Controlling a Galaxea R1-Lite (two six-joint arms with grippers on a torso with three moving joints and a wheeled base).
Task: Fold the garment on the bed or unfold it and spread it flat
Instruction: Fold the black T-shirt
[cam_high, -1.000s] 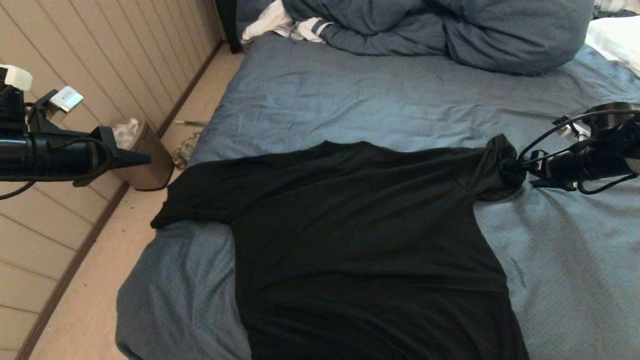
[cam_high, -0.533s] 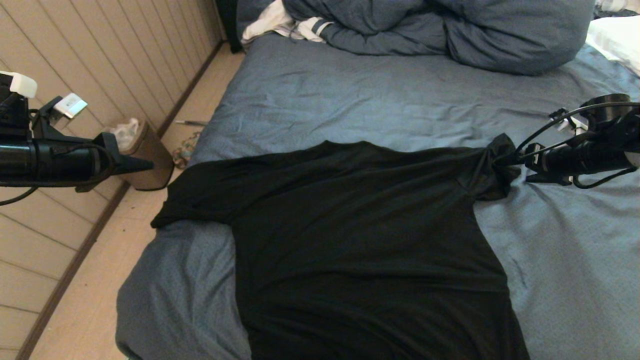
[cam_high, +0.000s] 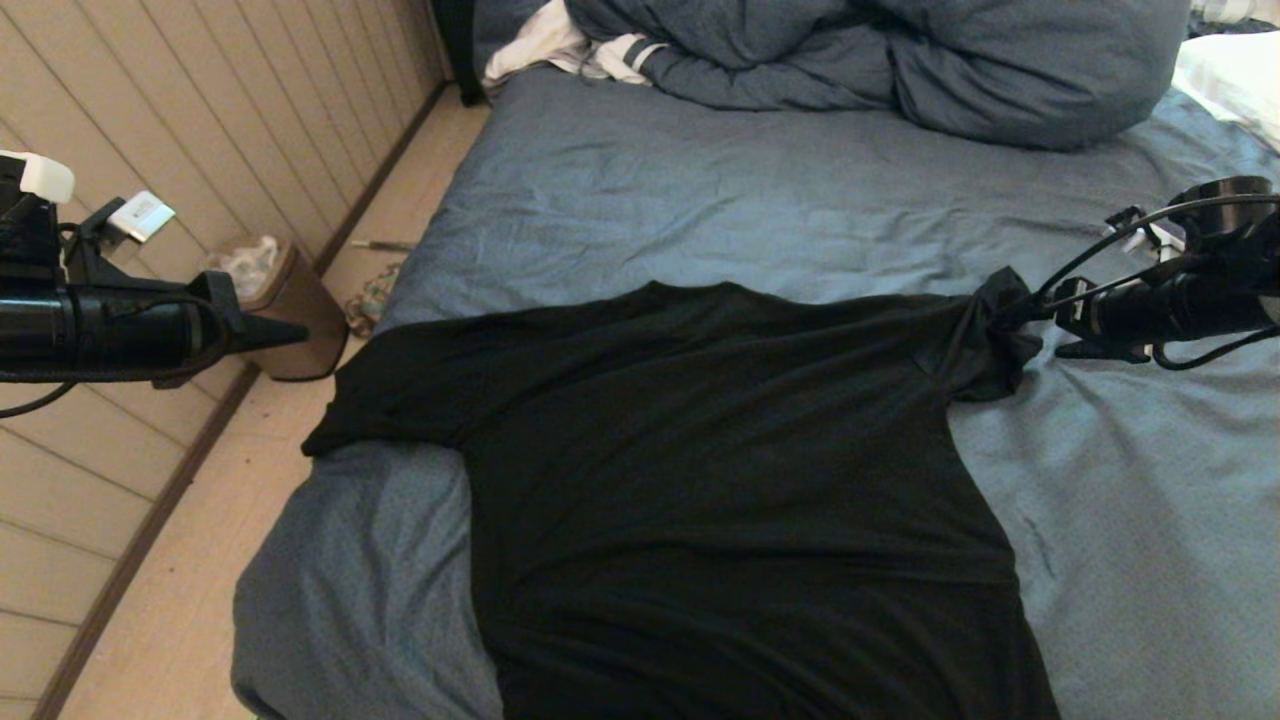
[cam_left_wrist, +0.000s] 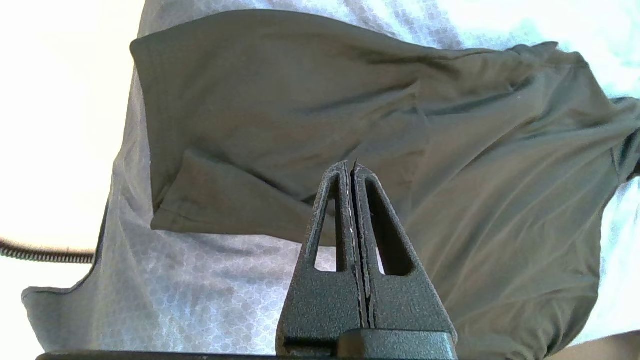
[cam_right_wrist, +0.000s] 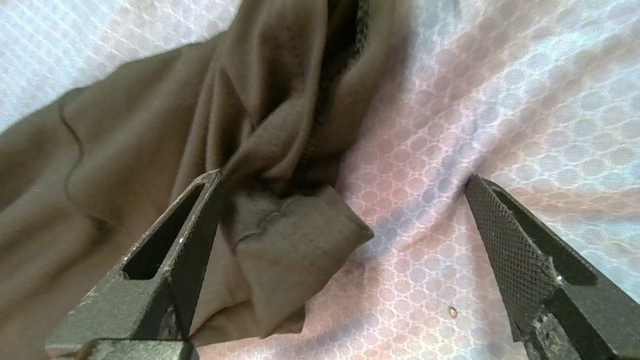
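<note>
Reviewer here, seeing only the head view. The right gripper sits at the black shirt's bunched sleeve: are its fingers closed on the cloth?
Observer: No. In the right wrist view the right gripper stands wide open, and the garment sleeve lies bunched beside one finger on the bed.
Operator: And the left gripper, out over the floor?
Observer: The left wrist view shows the left gripper shut with nothing between its fingers.
Operator: Is the other sleeve flat?
Observer: That view shows its hem corner folded over.
</note>
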